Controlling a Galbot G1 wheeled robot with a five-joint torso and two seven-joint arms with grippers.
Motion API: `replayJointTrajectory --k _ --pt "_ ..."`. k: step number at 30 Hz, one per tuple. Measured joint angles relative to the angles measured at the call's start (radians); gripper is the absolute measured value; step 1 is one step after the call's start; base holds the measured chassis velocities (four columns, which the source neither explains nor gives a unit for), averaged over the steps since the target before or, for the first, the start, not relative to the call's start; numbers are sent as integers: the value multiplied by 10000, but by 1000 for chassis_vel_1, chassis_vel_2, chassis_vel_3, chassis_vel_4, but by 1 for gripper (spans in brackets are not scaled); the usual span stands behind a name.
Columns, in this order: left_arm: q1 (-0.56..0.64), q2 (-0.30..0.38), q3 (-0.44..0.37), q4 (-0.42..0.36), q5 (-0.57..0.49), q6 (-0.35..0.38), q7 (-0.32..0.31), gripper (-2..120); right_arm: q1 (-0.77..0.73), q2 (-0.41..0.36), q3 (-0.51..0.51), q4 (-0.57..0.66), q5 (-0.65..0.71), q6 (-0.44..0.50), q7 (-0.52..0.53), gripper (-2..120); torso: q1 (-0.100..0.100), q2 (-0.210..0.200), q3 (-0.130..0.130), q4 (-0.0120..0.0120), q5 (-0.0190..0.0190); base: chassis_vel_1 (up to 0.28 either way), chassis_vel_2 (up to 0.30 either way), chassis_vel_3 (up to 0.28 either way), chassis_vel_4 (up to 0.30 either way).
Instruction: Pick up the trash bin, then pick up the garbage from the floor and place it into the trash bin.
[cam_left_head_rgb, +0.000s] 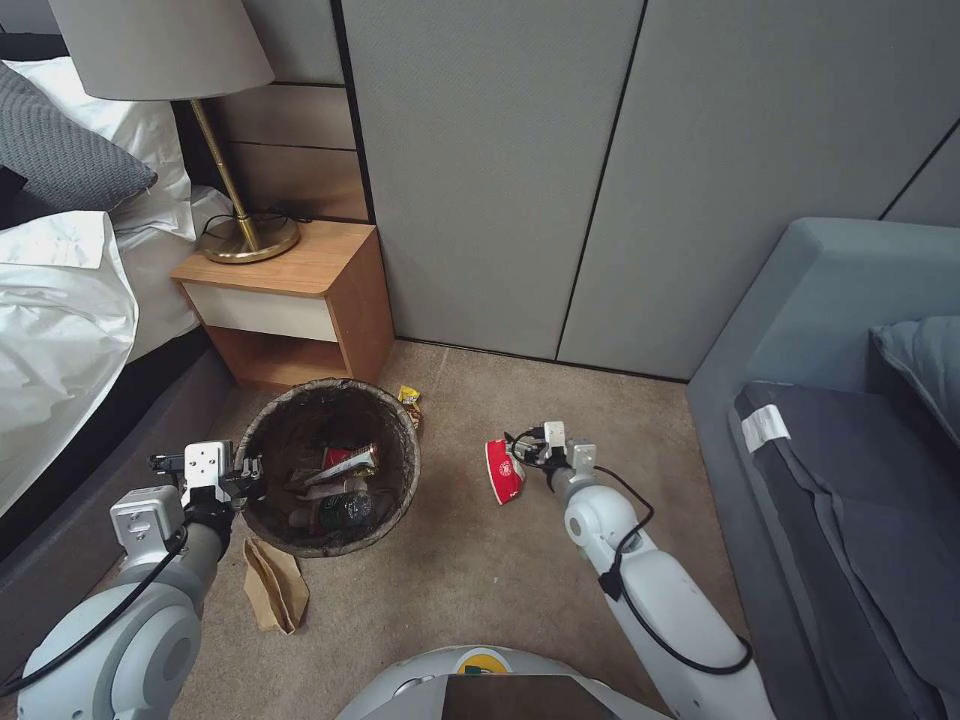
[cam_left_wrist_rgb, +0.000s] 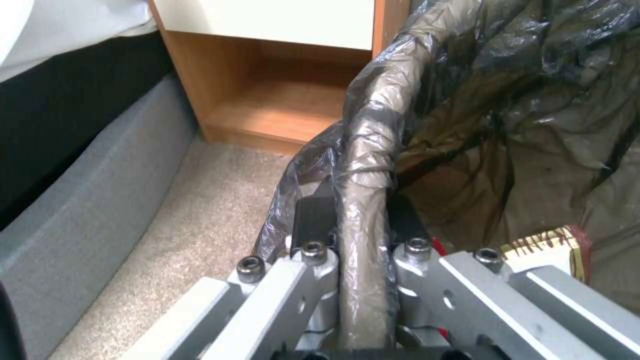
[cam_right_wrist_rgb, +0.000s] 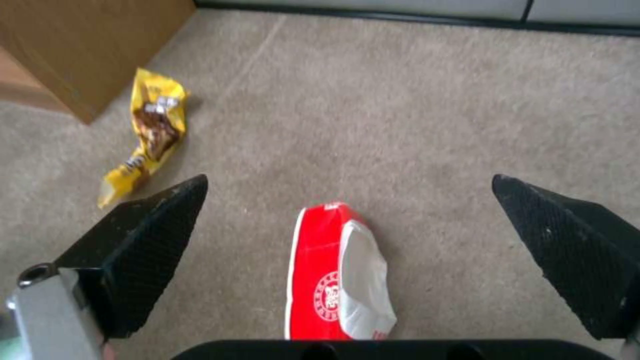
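Observation:
The trash bin (cam_left_head_rgb: 330, 465) with its dark bag liner is held up off the carpet in front of the nightstand, holding a red-and-white wrapper, a bottle and other litter. My left gripper (cam_left_head_rgb: 243, 478) is shut on the bin's rim (cam_left_wrist_rgb: 365, 165), one finger inside and one outside. A red-and-white wrapper (cam_left_head_rgb: 504, 470) lies on the floor to the bin's right. My right gripper (cam_left_head_rgb: 527, 450) hovers open just above it, and the wrapper (cam_right_wrist_rgb: 337, 275) sits between the black fingers (cam_right_wrist_rgb: 147, 245). More garbage lies about: a yellow snack packet (cam_left_head_rgb: 410, 404) behind the bin and brown paper (cam_left_head_rgb: 274, 585) in front of it.
A wooden nightstand (cam_left_head_rgb: 290, 300) with a brass lamp (cam_left_head_rgb: 215, 130) stands behind the bin, the bed (cam_left_head_rgb: 60, 330) to its left. A grey sofa (cam_left_head_rgb: 850, 450) fills the right side. Grey wall panels (cam_left_head_rgb: 600, 170) close the back. Open carpet lies between bin and sofa.

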Motion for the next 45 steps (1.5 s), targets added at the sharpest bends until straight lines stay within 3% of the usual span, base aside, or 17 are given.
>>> replayJointTrajectory --k 11,40,45 --pt "21 -63 34 -1 27 0 -23 3 765 393 -506 -1682 82 -151 262 100 -1 0 0 -1 0 0 0 0 0" --pt "33 -216 74 4 103 -8 -40 3 1721 1267 -1116 -4448 -99 58 254 100 0 0 -1 -1 1 0 0 0 0" --pt "25 -207 71 7 99 -12 -37 3 1777 1331 -1091 -4649 -123 143 227 87 0 0 -1 0 1 0 0 0 0"
